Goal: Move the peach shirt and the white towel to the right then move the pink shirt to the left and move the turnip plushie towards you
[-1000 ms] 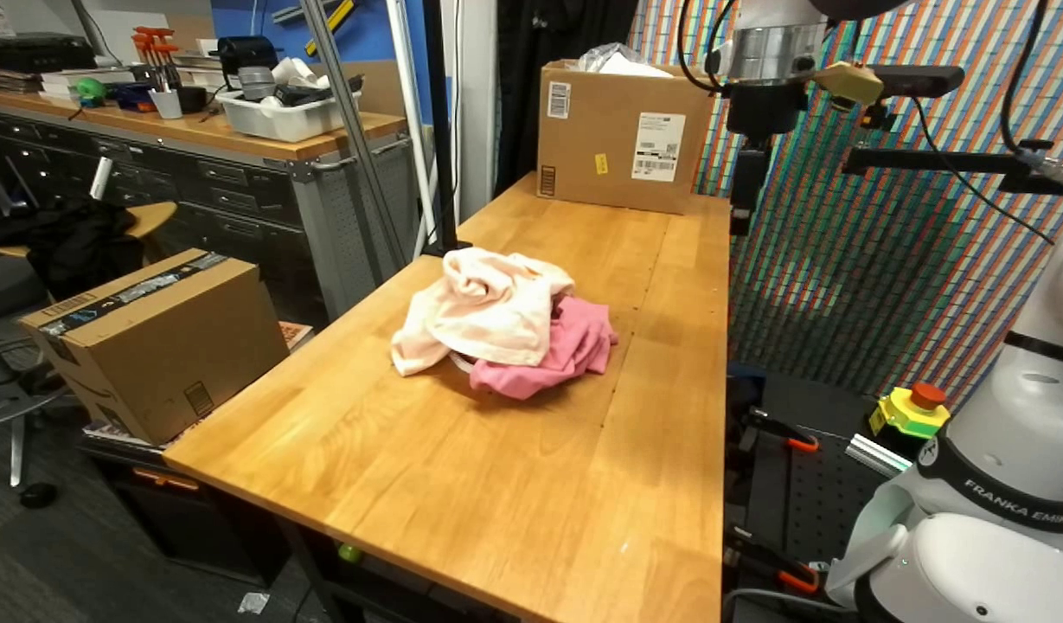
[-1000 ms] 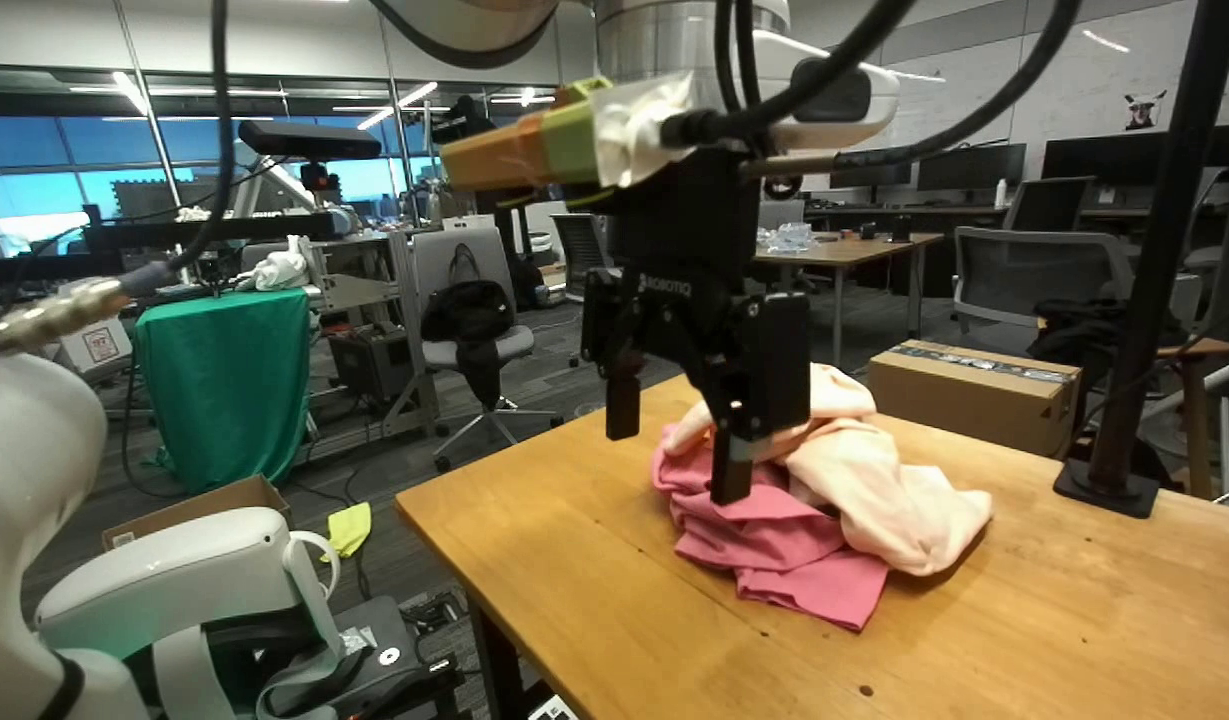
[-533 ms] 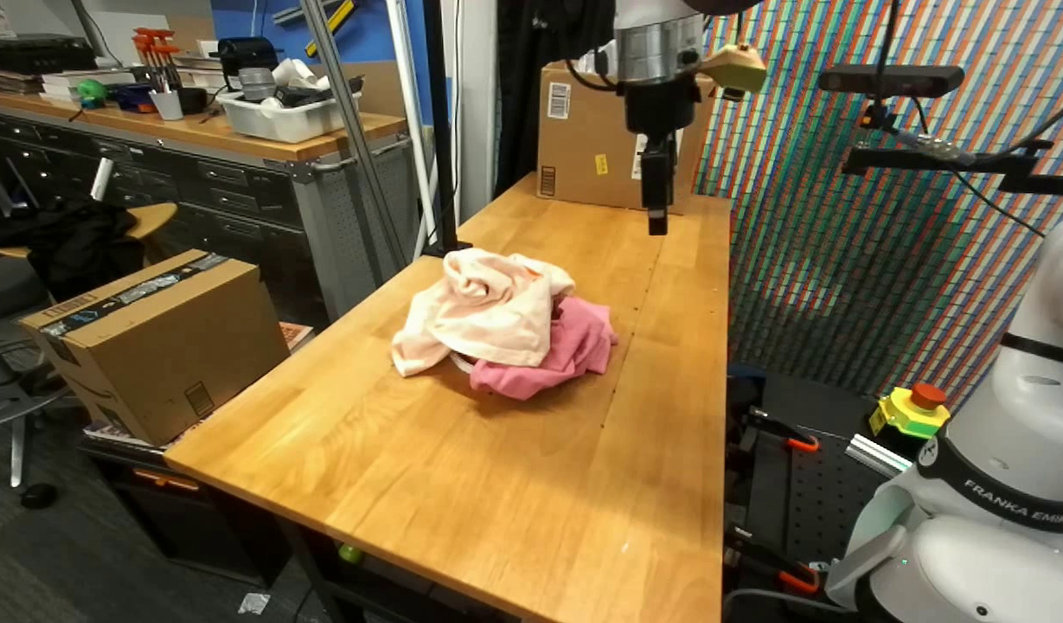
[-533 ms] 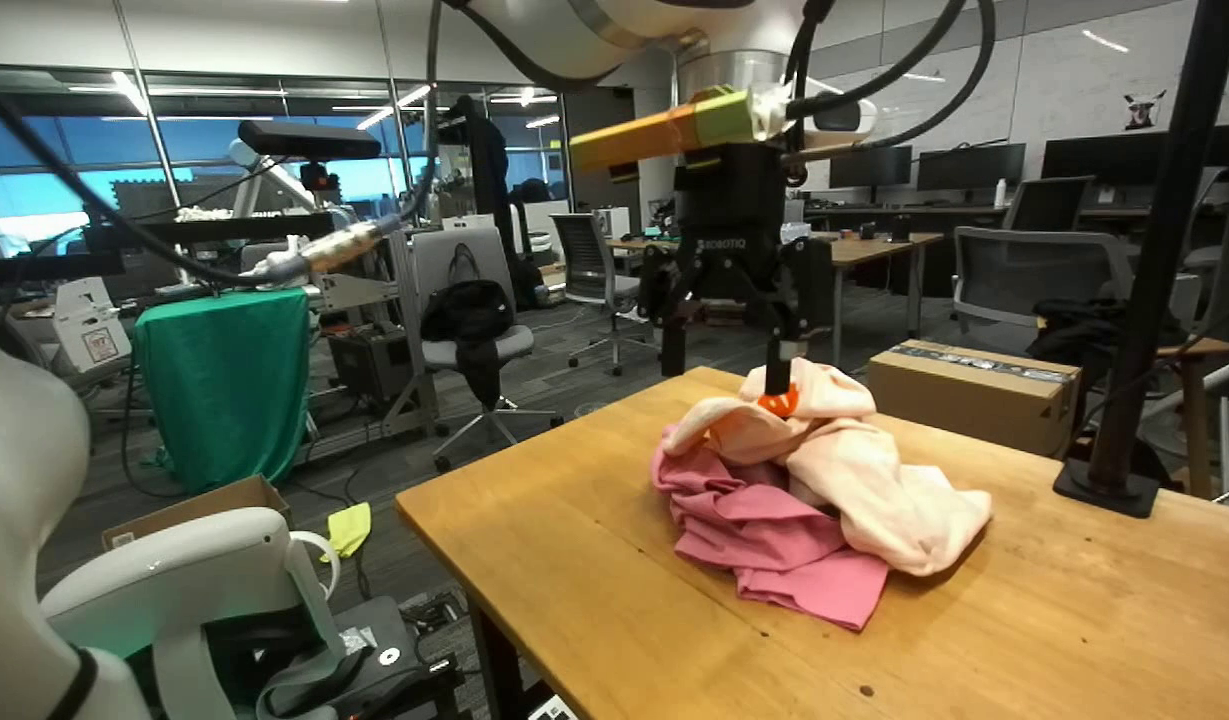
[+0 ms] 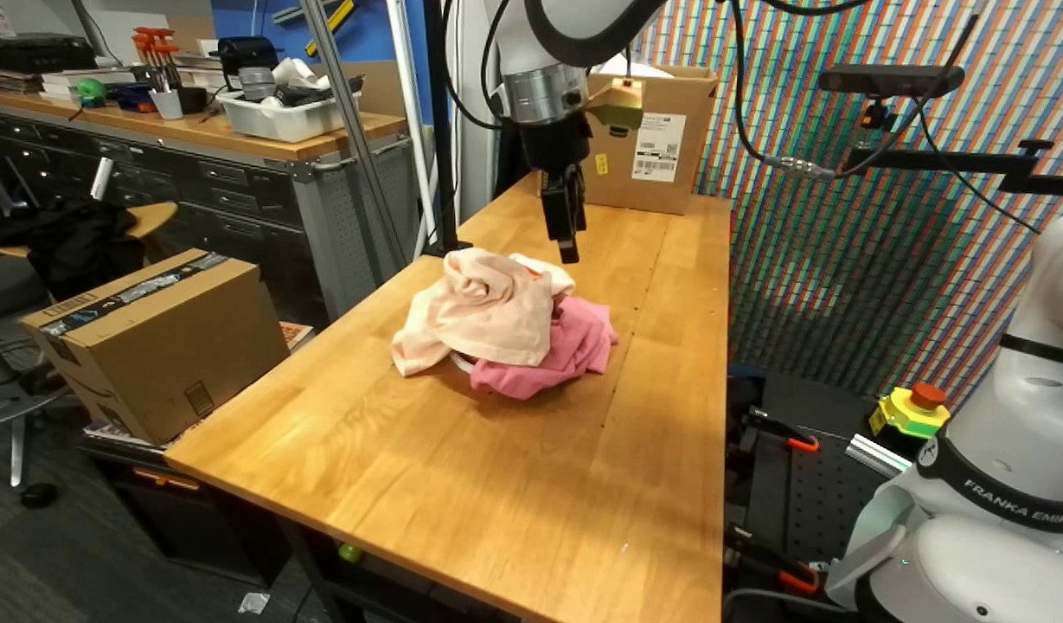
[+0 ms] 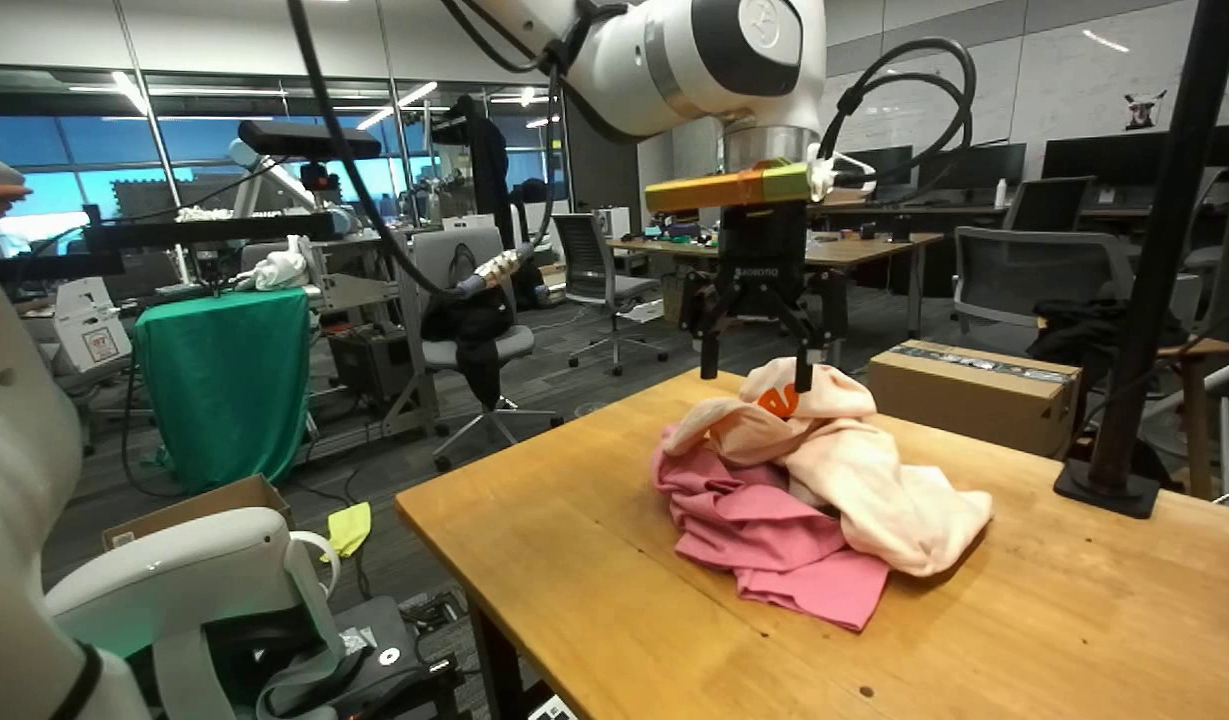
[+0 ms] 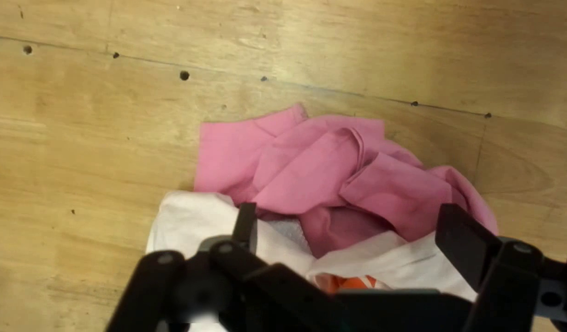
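The peach shirt [image 5: 488,316] lies crumpled on the pink shirt [image 5: 576,346], in a pile on the wooden table. Both also show in an exterior view, the peach shirt [image 6: 874,490] with an orange print and the pink shirt [image 6: 774,530]. A small pale textured patch [image 7: 288,229] between them in the wrist view may be the white towel. The turnip plushie is out of view or hidden. My gripper [image 6: 756,377] is open and empty, pointing down above the pile's far side; it also shows from the side [image 5: 569,258]. In the wrist view its fingers [image 7: 247,221] spread above the cloth.
A cardboard box [image 5: 617,192] stands at the table's far end. A black pole [image 6: 1109,490] is fixed at the table's edge near the peach shirt. Another cardboard box [image 5: 168,346] sits lower, beside the table [image 5: 496,484].
My gripper has moved across from the robot's side of the table to above the pile, staying open. The shirts have not visibly moved.
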Robot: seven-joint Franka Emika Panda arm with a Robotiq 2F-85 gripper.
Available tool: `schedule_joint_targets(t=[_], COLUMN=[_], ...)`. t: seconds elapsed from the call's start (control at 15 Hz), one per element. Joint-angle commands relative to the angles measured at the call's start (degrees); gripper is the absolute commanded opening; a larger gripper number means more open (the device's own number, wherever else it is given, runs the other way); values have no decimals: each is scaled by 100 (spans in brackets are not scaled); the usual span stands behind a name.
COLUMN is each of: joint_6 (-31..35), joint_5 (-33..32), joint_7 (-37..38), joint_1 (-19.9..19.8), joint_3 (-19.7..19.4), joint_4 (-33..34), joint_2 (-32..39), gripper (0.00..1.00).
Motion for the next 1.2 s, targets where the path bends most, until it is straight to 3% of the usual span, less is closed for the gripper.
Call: schedule_joint_targets(t=[0.0,0.47,0.87,1.13], joint_6=[-34,311,1123,1238], joint_5=[-54,-179,-631,-679], joint_7=[-184,-406,-394,-356], joint_1=[86,285,351,323], joint_3=[117,327,280,246], joint_4=[742,1456,1466,1489], joint_2=[618,1413,1749,1870], gripper=[100,100,100,100])
